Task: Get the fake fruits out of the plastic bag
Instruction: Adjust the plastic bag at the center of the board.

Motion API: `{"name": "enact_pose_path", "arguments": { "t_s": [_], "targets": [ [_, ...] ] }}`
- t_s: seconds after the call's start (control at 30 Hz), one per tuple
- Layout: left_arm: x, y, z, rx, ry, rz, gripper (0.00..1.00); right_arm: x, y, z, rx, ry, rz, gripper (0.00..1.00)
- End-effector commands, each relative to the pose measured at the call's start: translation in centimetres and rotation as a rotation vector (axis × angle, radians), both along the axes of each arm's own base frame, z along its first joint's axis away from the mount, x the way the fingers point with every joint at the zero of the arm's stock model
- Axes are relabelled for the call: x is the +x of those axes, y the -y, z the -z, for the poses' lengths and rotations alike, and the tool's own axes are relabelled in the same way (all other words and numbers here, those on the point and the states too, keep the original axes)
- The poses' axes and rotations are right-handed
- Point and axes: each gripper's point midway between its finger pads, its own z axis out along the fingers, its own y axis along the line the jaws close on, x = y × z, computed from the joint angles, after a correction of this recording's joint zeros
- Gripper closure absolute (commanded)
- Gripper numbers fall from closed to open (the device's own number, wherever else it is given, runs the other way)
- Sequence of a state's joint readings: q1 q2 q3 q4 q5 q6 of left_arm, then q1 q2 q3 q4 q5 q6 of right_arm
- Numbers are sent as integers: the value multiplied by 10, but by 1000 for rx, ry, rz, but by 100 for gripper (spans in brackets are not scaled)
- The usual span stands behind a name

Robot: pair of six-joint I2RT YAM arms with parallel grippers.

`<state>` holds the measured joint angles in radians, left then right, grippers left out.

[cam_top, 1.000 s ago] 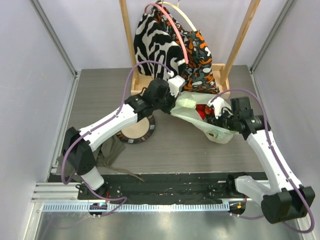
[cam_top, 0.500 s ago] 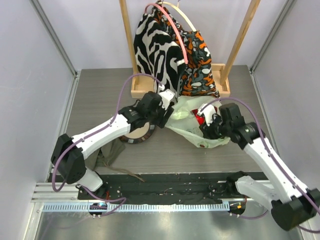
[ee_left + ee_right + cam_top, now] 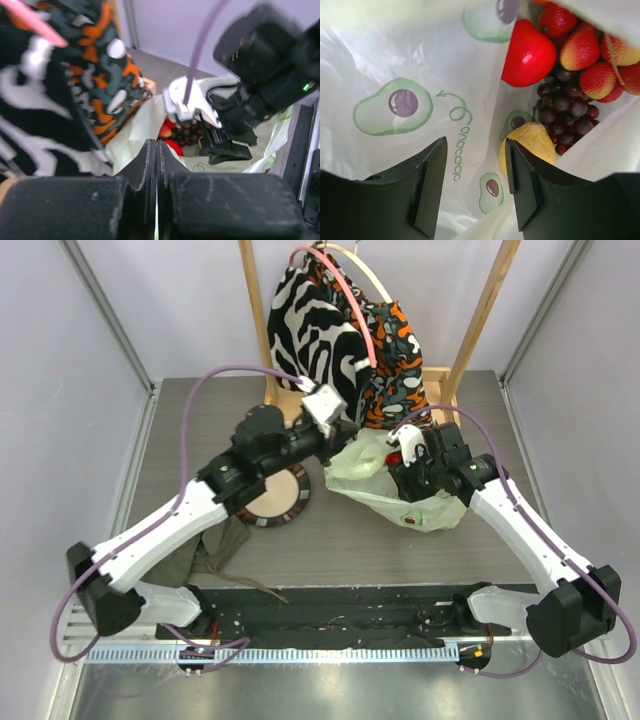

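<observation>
The plastic bag lies right of centre, pale green with avocado prints. Its mouth faces the left gripper. Inside lie the fake fruits: a red apple, strawberries, a dark grape bunch and a yellow pear-like fruit. My right gripper is open inside the bag mouth, over bare bag film, with the yellow fruit beside its right finger. My left gripper is shut at the bag's left rim, just under the hanging garments. Whether film is pinched between its fingers does not show.
Black-white-orange garments hang from a wooden rack at the back, close to the left wrist. A round dark-rimmed plate sits left of the bag. An olive-grey cloth lies near the front left.
The left gripper opened briefly, shut again and rose back toward the garments. The right gripper moved left, and its fingers spread wider.
</observation>
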<state>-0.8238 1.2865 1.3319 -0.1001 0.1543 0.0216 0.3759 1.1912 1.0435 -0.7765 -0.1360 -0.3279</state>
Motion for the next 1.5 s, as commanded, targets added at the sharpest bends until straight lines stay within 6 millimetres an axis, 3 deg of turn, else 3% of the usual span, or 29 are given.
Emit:
{"name": "enact_pose_path", "arguments": {
  "t_s": [0.0, 0.03, 0.07, 0.13, 0.27, 0.3, 0.33, 0.43, 0.57, 0.77, 0.97, 1.03, 1.1, 1.13, 1.23, 1.27, 1.37, 1.47],
  "targets": [
    [8, 48, 53, 33, 16, 86, 100, 16, 5, -29, 65, 41, 112, 43],
    [9, 56, 50, 15, 61, 94, 100, 17, 10, -28, 68, 21, 131, 43],
    [5, 69, 64, 40, 62, 121, 100, 20, 12, -33, 75, 25, 140, 43],
    [3, 83, 73, 62, 89, 148, 100, 26, 23, -36, 78, 15, 179, 43],
    [-5, 115, 106, 114, 43, 218, 100, 42, 41, -20, 40, -41, 247, 45],
    [-5, 126, 128, 161, -7, 248, 100, 44, 44, -15, 34, -56, 256, 46],
    [-13, 136, 136, 188, -37, 279, 100, 46, 51, -13, 24, -65, 279, 46],
    [-26, 148, 183, 320, -209, 312, 100, 45, 68, -3, -37, -105, 313, 47],
    [-43, 136, 216, 397, -294, 258, 100, 39, 96, 2, -108, -107, 363, 47],
    [-82, 97, 290, 557, -363, 255, 100, 41, 102, 6, -142, -55, 332, 47],
    [-95, 76, 333, 594, -455, 190, 100, 41, 113, 4, -199, -46, 348, 47],
    [-98, 77, 335, 585, -480, 181, 100, 40, 109, -5, -184, -23, 328, 47],
    [-94, 83, 324, 554, -469, 172, 100, 33, 98, -13, -134, -32, 270, 47],
    [-91, 85, 316, 544, -443, 172, 100, 31, 92, -25, -105, -10, 237, 47],
    [-75, 91, 284, 496, -409, 157, 99, 15, 69, -32, -25, -20, 102, 46],
    [-69, 99, 265, 461, -395, 165, 96, 10, 59, -36, 11, -9, 38, 46],
    [-53, 103, 233, 407, -375, 150, 91, 0, 40, -28, 53, -2, -54, 46],
    [-41, 97, 222, 393, -387, 111, 86, 1, 23, -2, 24, 1, -110, 46]
  ]
}}
